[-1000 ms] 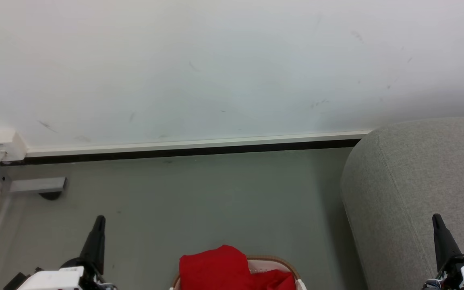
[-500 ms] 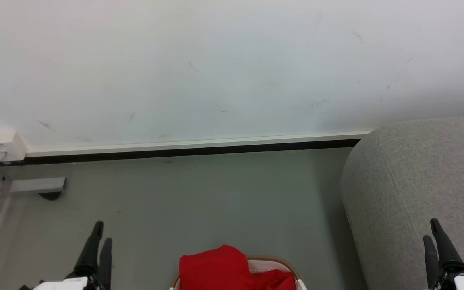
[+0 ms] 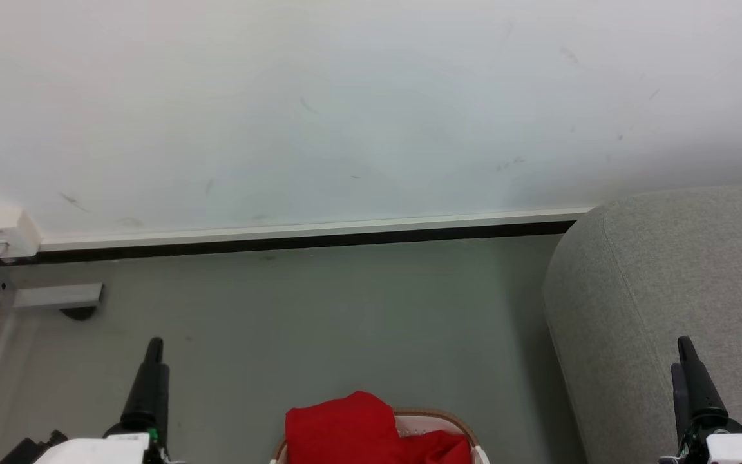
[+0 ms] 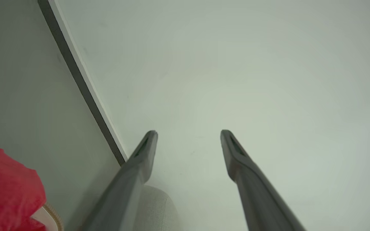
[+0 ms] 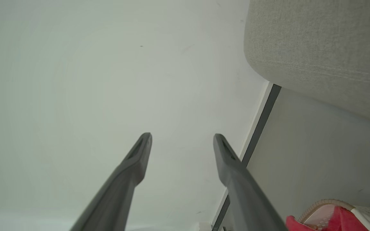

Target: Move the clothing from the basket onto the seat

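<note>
Both sets of fingers have spread since a second ago: left gripper (image 4: 188, 132) and right gripper (image 5: 182, 135) now gape wide and empty, readied, I'd judge, for a reach. Grey seat (image 3: 680, 290) waits bare on the right. Basket (image 3: 438, 414) sits on the floor (image 3: 345, 309) between the arms, red clothing (image 3: 345, 428) heaped inside, untouched.

The right tool (image 5: 182, 137) has its two dark fingers (image 5: 130, 170) spread wide with nothing between them, pointing at the far white wall (image 5: 75, 80). The dark baseboard (image 5: 262, 118) runs behind the grey seat (image 5: 320, 41). On the floor (image 5: 316, 150), apart from the seat, the basket (image 5: 328, 202) holds the red clothing (image 5: 339, 221).
</note>
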### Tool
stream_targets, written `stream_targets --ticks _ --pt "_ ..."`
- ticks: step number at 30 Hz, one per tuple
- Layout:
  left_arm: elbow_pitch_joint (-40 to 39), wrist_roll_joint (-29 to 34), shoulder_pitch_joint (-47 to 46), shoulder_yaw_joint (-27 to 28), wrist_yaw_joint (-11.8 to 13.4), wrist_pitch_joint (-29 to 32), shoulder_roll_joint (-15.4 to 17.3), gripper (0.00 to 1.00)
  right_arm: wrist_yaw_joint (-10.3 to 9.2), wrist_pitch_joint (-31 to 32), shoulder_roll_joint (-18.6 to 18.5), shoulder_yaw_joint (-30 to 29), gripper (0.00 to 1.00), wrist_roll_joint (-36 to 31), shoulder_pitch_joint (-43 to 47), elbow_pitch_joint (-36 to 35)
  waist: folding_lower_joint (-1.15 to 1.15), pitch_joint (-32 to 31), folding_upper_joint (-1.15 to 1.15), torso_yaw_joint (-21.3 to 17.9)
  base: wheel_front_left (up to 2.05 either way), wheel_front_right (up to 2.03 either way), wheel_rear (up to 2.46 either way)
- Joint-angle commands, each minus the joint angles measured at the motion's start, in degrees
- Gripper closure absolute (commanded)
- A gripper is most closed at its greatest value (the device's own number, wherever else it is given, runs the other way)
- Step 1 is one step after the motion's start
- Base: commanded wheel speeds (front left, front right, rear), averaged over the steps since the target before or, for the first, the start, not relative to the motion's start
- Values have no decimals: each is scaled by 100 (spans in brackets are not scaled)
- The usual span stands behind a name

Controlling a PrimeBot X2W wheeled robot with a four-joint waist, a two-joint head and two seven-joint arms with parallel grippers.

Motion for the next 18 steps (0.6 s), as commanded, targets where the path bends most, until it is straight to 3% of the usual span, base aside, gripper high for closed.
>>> stream_targets --ticks 1,18 --pt "-152 174 -54 21 -21 -38 41 0 -2 -44 -57 25 0 -134 -125 -130 0 0 0 -5 0 0 0" --pt "-586 2290 97 -66 190 -434 41 0 -3 -440 -63 308 0 -1907 -136 -292 0 16 0 -51 0 0 0"
